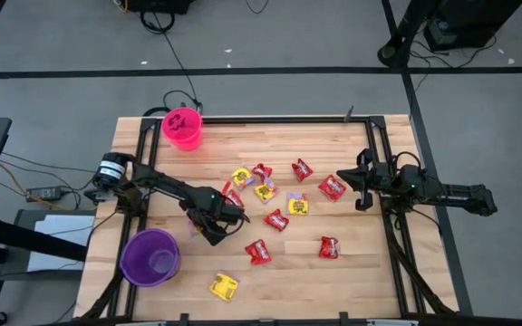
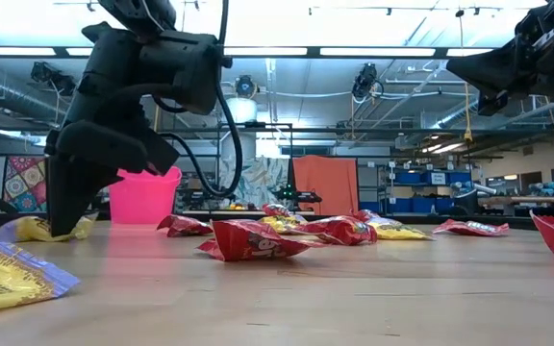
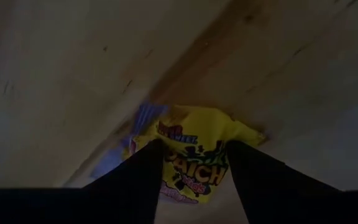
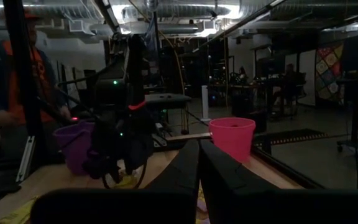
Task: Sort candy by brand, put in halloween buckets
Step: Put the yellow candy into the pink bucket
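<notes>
The left gripper [image 3: 191, 177] is reaching down to the table [image 1: 361, 272] near its left edge, fingers [image 3: 138, 180] apart and straddling a yellow candy packet [image 3: 197, 134] lying flat. The right gripper [image 1: 362, 186] is waiting at the right edge, fingers together. Red and yellow candy [image 1: 276, 220] is lying mid-table. The pink bucket [image 1: 181, 127] is standing at the far left corner, the purple bucket [image 1: 149, 257] near the left edge.

The left arm [image 1: 166, 188] reaches from the left edge toward the middle of the table, with its wrist bent down. The left gripper [image 1: 208, 222] points down at the table top and its jaws stand apart, one on each side of a yellow candy packet [image 3: 194, 146] that lies flat below. The right arm [image 1: 442, 193] stays at the right edge, stretched out level above the table. The right gripper [image 1: 362, 182] has its jaws pressed together and holds nothing.
</notes>
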Tool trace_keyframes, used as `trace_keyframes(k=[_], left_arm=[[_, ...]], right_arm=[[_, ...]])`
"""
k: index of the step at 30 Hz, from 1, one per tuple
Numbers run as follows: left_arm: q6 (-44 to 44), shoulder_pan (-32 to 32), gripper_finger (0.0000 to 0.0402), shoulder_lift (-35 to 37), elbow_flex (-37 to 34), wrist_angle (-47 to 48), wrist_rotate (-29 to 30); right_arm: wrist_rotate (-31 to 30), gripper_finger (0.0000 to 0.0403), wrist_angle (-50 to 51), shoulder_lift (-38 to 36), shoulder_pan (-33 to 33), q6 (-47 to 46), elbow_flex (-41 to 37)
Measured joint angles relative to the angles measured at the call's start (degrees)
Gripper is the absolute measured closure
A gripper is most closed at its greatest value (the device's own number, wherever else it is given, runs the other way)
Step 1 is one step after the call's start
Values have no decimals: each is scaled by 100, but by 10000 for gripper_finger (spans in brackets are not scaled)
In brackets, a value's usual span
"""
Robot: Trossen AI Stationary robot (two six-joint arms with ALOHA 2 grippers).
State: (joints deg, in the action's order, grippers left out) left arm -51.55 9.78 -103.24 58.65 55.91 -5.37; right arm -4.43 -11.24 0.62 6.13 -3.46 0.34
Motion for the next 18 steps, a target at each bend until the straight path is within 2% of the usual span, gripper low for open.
trace_keyframes(k=[2, 7, 8, 12, 18], left_arm=[[0, 0, 253, -4, 0, -23, -12], [13, 4, 372, 7, 3, -55, -54], [13, 4, 384, 5, 35, -35, -38], [39, 3, 396, -61, 426, 551, 473], [292, -10, 399, 50, 1741, 1692, 930]], right_arm=[[0, 379, -18, 0, 0, 0, 0], [0, 380, -31, 0, 0, 0, 0], [0, 379, -34, 1, 0, 0, 0], [0, 379, -58, 0, 0, 2, 0], [0, 382, -64, 2, 0, 19, 0]])
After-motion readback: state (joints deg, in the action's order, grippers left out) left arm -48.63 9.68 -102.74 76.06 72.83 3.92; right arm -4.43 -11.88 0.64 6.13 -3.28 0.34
